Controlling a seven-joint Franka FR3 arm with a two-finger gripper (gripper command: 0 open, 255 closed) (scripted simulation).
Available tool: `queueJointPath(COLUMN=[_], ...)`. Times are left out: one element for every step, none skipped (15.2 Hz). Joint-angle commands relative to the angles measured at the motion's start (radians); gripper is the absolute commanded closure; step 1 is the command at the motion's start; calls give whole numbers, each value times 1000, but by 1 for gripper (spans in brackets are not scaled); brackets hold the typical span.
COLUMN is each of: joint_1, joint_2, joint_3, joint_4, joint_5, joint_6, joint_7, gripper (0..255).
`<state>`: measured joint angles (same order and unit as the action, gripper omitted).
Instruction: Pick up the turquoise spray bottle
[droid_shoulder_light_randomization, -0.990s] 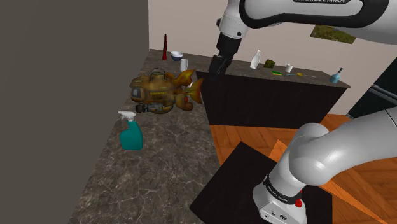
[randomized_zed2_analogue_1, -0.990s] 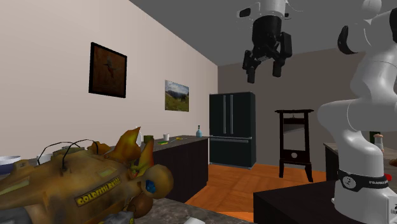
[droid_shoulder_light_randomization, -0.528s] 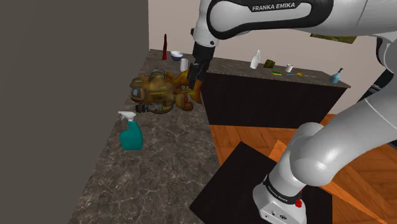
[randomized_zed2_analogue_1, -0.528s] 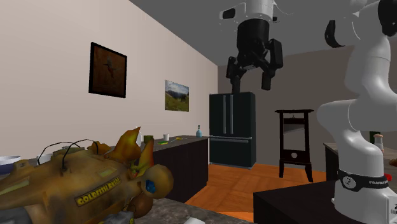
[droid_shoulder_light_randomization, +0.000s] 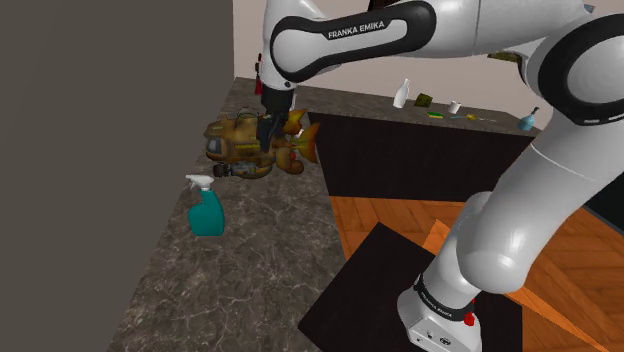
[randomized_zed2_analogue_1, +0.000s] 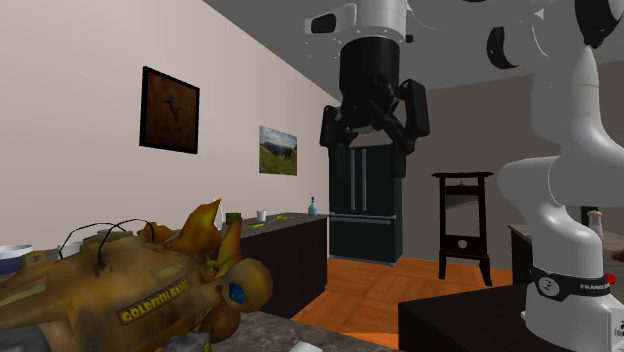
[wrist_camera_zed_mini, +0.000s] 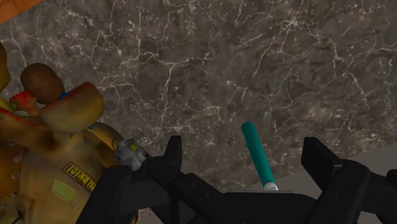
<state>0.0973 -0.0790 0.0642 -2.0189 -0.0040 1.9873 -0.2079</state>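
Nearest the shoulder camera is the black box stand (droid_shoulder_light_randomization: 365, 290) that carries the white Franka arm (droid_shoulder_light_randomization: 470, 250). Beside it runs the dark, white-veined marble table (droid_shoulder_light_randomization: 260, 260).

The turquoise spray bottle with a white trigger head (droid_shoulder_light_randomization: 206, 208) stands upright on this table. It is on the camera's side of the brown-and-gold fish-shaped submarine toy (droid_shoulder_light_randomization: 243, 146), close beside it and toward the shoulder view's left.

The jaws hang in the air close by the toy, spread wide and holding nothing, clear of the bottle. In the wrist view the bottle is a narrow turquoise strip on the marble, untouched between the spread jaws, with the toy off to one side.

Beyond the toy, a second table (droid_shoulder_light_randomization: 430, 150) with a dark front bears a white bottle (droid_shoulder_light_randomization: 402, 94). Farther back stands a black refrigerator (randomized_zed2_analogue_1: 365, 215).
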Motion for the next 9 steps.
queueJointPath(joint_1=[12,17,23,28,34,41,47,54,61], joint_2=[75,111,147,183,219,255,291,328,365], joint_3=[12,17,23,28,34,39,44,49,54], joint_4=[57,84,113,142,172,203,235,268,303], joint_5=[-4,-7,-10,-13,-17,-21,-26,-31,-36], joint_6=[11,16,20,23,26,27,27,26,25], joint_7=[-11,-16,-21,-26,-30,-35,-39,-44,-48], gripper=[0,0,0,0,0,0,0,0,0])
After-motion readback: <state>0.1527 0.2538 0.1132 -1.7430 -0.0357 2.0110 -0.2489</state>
